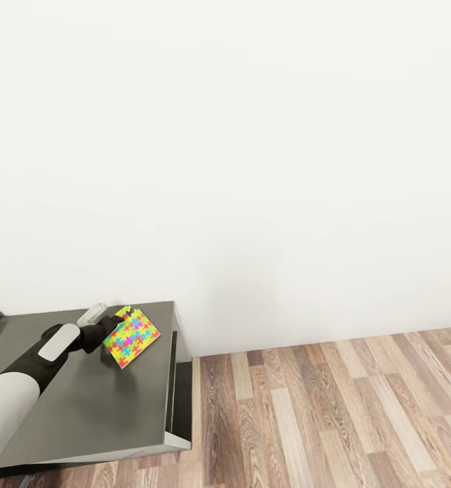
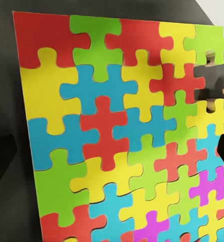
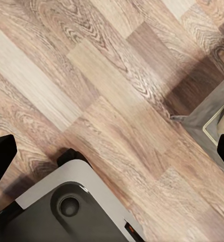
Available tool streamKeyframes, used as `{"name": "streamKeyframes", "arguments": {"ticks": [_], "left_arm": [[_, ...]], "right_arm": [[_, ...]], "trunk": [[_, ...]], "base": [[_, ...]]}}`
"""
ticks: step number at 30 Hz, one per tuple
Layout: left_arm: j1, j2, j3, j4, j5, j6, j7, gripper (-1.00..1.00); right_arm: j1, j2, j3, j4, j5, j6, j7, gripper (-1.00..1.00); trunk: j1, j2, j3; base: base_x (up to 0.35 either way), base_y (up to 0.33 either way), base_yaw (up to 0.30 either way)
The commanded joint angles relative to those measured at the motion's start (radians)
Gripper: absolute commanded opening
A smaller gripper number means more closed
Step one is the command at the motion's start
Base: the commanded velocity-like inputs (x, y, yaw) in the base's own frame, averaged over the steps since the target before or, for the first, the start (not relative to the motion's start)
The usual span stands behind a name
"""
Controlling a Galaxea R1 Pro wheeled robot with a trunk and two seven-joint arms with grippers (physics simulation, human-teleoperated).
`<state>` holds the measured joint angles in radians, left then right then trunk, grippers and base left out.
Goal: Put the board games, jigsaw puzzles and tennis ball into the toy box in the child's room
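Head view: left gripper [image 1: 109, 333] fingers open at jigsaw puzzle [image 1: 132, 336] near dark worktop [image 1: 103, 400] right edge; open wood floor [image 1: 334, 413] beyond; right fingers' state unclear.

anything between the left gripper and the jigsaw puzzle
Nothing: in the head view the left gripper reaches right to the jigsaw puzzle on the dark table.

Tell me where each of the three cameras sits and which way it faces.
Head view: on the robot's head, looking forward and down at the white wall, the dark desk and wood floor; the left arm reaches to the jigsaw puzzle.
Left wrist view: near the left pincer, close over the jigsaw puzzle.
Right wrist view: near the right pincer, facing down at the wood floor; dark fingertips at both edges, the robot's base below.
Shared: head and left wrist views both show the puzzle.
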<state>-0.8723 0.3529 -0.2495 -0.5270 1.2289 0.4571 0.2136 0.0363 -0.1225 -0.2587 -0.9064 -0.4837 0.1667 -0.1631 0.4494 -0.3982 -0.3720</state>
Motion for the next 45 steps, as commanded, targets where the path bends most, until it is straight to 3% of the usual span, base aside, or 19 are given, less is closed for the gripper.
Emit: {"name": "streamKeyframes", "arguments": {"ticks": [1, 45], "left_arm": [[-0.001, 0.001, -0.007, -0.002, 0.011, 0.0, 0.009, 1.0], [-0.001, 0.001, -0.007, -0.004, 0.011, 0.0, 0.009, 1.0]], "right_arm": [[0.0, 0.0, 0.001, -0.003, -0.007, 0.005, -0.006, 1.0], [0.0, 0.0, -0.001, -0.003, -0.01, 0.005, -0.006, 1.0]], "trunk": [[0.001, -0.002, -0.002], [0.001, -0.002, 0.001]], "base": [[-0.005, -0.001, -0.001], [0.0, -0.009, -0.009]]}}
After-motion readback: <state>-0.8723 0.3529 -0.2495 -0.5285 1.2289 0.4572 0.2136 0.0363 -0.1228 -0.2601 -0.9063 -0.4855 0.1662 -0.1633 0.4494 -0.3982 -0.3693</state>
